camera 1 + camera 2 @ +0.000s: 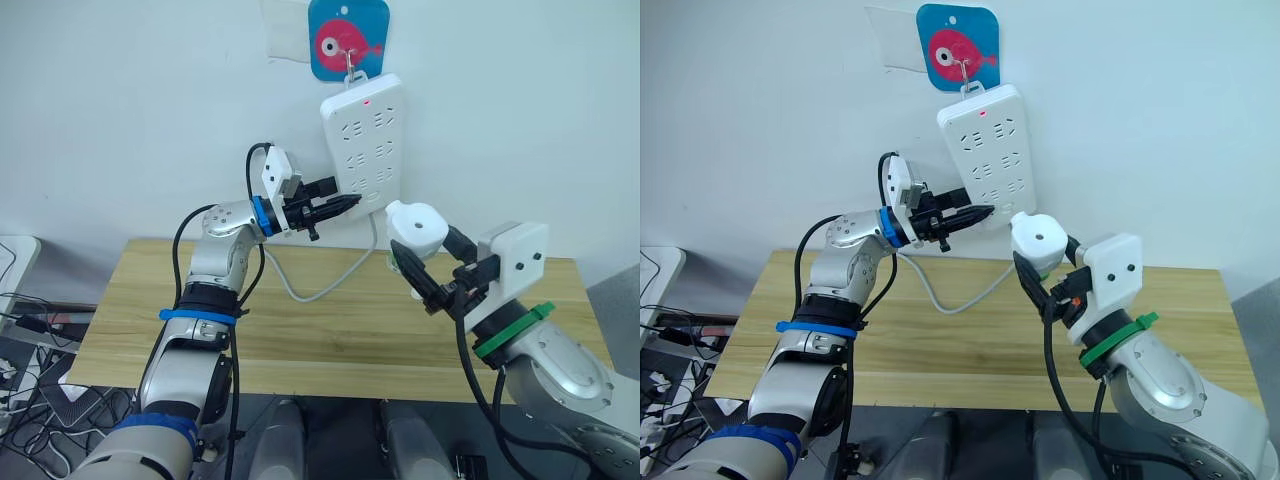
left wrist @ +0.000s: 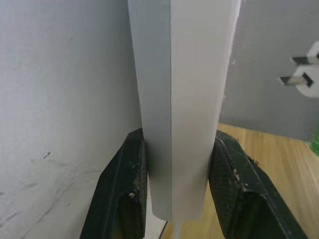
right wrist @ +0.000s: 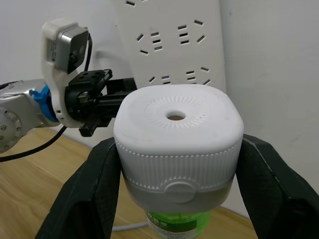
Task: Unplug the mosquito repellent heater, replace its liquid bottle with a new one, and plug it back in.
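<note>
The mosquito repellent heater (image 1: pixel 417 226) is a white rounded unit with a small hole in its top. It is held in the air just right of the power strip's lower end, unplugged, and its two prongs (image 2: pixel 300 72) are bare. My right gripper (image 3: pixel 177 164) is shut on its sides. A green liquid bottle (image 3: pixel 177 226) sits in its underside. The white power strip (image 1: pixel 365 130) hangs on the wall with a red light on. My left gripper (image 1: pixel 347 203) is shut on the strip's lower edge, one finger (image 2: pixel 124 199) on each side.
The strip hangs from a hook on a blue fish plaque (image 1: pixel 347 38). Its white cable (image 1: pixel 320 285) loops down onto the wooden table (image 1: pixel 330 330). Cables and a white object (image 1: pixel 15 300) lie off the table's left end.
</note>
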Robot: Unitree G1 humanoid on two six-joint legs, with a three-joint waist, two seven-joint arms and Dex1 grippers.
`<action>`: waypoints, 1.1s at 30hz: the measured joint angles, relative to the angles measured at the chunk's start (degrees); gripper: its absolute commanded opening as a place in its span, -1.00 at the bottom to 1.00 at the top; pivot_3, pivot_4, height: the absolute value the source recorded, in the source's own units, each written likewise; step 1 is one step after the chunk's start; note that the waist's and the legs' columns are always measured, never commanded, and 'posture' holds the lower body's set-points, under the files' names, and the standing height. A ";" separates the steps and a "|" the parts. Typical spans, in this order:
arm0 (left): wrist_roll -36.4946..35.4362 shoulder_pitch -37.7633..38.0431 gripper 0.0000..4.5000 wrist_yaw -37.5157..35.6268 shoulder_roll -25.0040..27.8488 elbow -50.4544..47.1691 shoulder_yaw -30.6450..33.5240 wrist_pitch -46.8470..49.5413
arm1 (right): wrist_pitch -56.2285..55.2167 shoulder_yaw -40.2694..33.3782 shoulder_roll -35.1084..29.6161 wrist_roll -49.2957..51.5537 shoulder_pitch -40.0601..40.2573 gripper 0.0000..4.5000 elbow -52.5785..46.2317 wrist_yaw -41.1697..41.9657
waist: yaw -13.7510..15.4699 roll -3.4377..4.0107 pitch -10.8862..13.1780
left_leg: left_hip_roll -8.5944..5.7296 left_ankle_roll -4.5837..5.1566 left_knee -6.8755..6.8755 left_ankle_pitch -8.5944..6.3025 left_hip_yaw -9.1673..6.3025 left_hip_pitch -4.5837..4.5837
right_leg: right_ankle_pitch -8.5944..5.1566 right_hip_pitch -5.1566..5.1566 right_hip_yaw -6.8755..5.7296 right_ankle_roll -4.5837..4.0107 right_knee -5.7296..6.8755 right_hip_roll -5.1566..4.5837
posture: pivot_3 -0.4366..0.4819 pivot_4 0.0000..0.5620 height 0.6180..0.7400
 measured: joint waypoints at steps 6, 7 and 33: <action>0.01 0.03 -0.41 0.13 -0.03 -0.35 0.03 0.83 | 2.87 1.89 4.23 -4.85 -2.11 0.29 0.05 0.24 | -0.02 0.00 0.00 | 0.01 0.00 0.01 0.00 -0.01 0.00 | 0.00 0.00 -0.01 0.00 0.01 0.00 | 0.04 -0.13 1.00; 0.02 0.04 -0.41 0.23 -0.07 -0.45 0.01 0.88 | 3.36 1.94 4.93 -5.41 -2.86 0.29 0.10 0.22 | 0.01 0.00 0.00 | 0.01 0.00 0.01 0.00 -0.02 0.00 | 0.00 0.00 -0.02 0.00 0.01 0.00 | 0.04 -0.12 1.00; 0.18 0.34 -0.41 0.30 -0.06 -1.76 0.01 2.14 | 16.77 -1.98 20.40 -13.95 -12.17 0.29 7.05 2.75 | -0.02 0.00 0.01 | 0.01 0.02 -0.01 -0.01 -0.03 -0.01 | 0.00 -0.03 -0.03 0.00 0.01 0.00 | 0.07 -0.03 1.00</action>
